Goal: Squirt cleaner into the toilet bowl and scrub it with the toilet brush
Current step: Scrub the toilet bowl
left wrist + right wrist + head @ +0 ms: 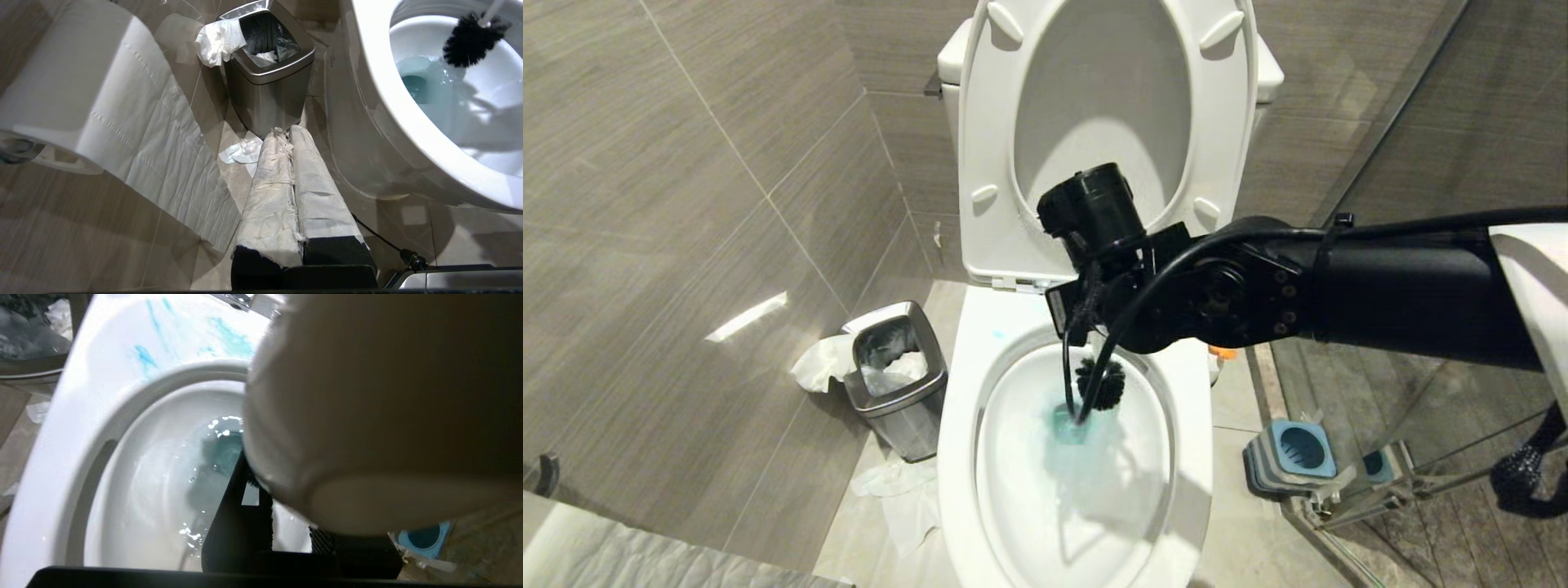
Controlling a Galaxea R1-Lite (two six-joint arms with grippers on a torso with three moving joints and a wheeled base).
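The cleaner step looks done: the water in the bowl (980, 425) is tinted blue-green, and blue streaks lie on the rim at the hinge end, clearest in the right wrist view. An orange cap, probably the cleaner bottle (1223, 353), peeks out on the floor just right of the toilet, mostly hidden behind the right arm.

Scrubbing is under way. The brush (1101, 384) has its black bristle head down inside the bowl, at the back wall just above the tinted water; in the left wrist view the head (470, 38) sits against the white wall with a bit of white handle above it. The right tool (1086, 327) hangs over the back of the bowl, and the handle runs up into it. Its fingers are hidden in the head view and mostly blocked in its own wrist view, so the grip cannot be seen directly, though I judge it is closed on the handle. The left tool (292, 134), its fingers wrapped in white paper and pressed together, is parked low beside the toilet, pointing at the steel bin (267, 77).

Still to do, I judge: work the brush around the rest of the bowl, then return it to the blue holder (1303, 449) on the floor to the right.
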